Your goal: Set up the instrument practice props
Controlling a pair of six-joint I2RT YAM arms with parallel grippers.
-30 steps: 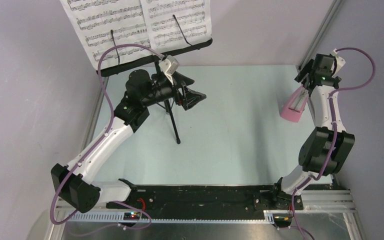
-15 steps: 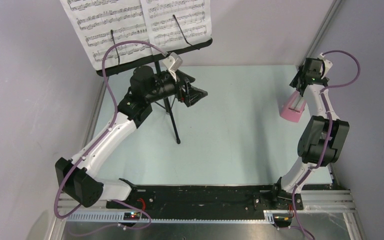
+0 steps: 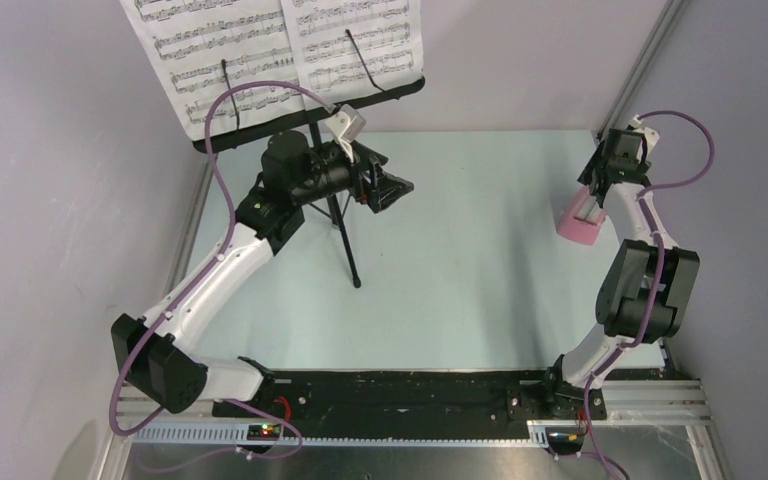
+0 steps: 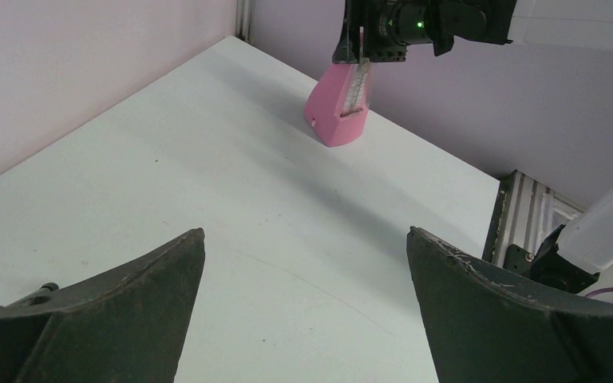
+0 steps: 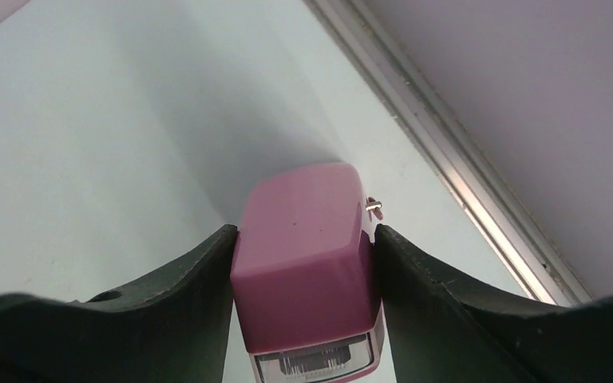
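The black music stand (image 3: 346, 236) stands at the back left and holds two white sheet-music pages (image 3: 280, 45) on its desk. My left gripper (image 3: 392, 190) is open and empty beside the stand's pole, above the table; in the left wrist view (image 4: 305, 235) its jaws stand wide apart. The pink metronome (image 3: 580, 222) stands tilted on the table at the far right. My right gripper (image 3: 597, 192) is shut on its narrow top. In the right wrist view (image 5: 305, 231) both fingers press the metronome's (image 5: 303, 263) sides. The metronome also shows in the left wrist view (image 4: 337, 112).
Purple-grey walls close in on the left, back and right of the pale table (image 3: 460, 270). A metal rail (image 5: 447, 167) runs along the table's right edge close to the metronome. The stand's tripod leg (image 3: 352, 265) reaches toward the table's middle.
My right wrist has swung left and the right gripper has come down, with the metronome still gripped and shifted slightly left. My left gripper has moved slightly toward the back.
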